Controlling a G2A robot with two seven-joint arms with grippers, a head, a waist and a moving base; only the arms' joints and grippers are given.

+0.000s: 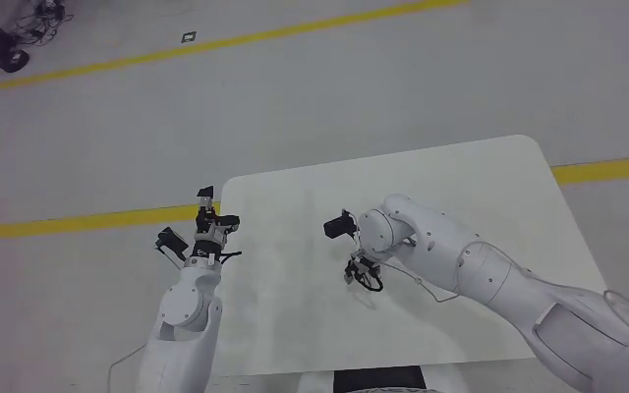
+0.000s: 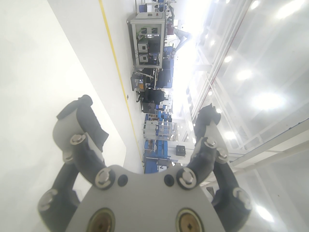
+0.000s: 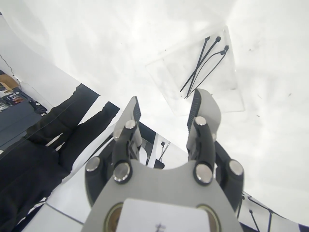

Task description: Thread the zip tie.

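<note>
The zip ties [image 3: 205, 65] are your starting point: a small bunch of black ones, about four, lying crossed over one another with their heads fanned out at one end and their tails drawn together at the other. They rest flat on a clear plastic sheet [image 3: 231, 97] that lies on the white table [image 1: 472, 187]. In the top view you cannot pick them out, so place them by the arm that looks at them, near the middle of the table and a little towards the near side.

Your right gripper [image 3: 166, 102] hangs just over that spot, and in the top view you see the right gripper [image 1: 361, 272] pointing down at the tabletop. Its two ribbed fingers [image 3: 135, 108] stand well apart with only bare table and sheet between them, and they grip nothing. One fingertip sits just beside the tail ends of the bunch. You cannot tell from this angle whether it touches them or hovers just above.

Your left gripper [image 2: 144, 114] is well apart from all this, at the table's left edge, where the top view shows the left gripper [image 1: 206, 214] raised and aimed towards the far side. Its black fingers [image 2: 83, 114] are spread wide and empty, with the table's [image 2: 24, 49] rounded edge to one side and the room beyond.

Past the table's left edge, a yellow line [image 1: 79, 224] runs across the grey floor.
</note>
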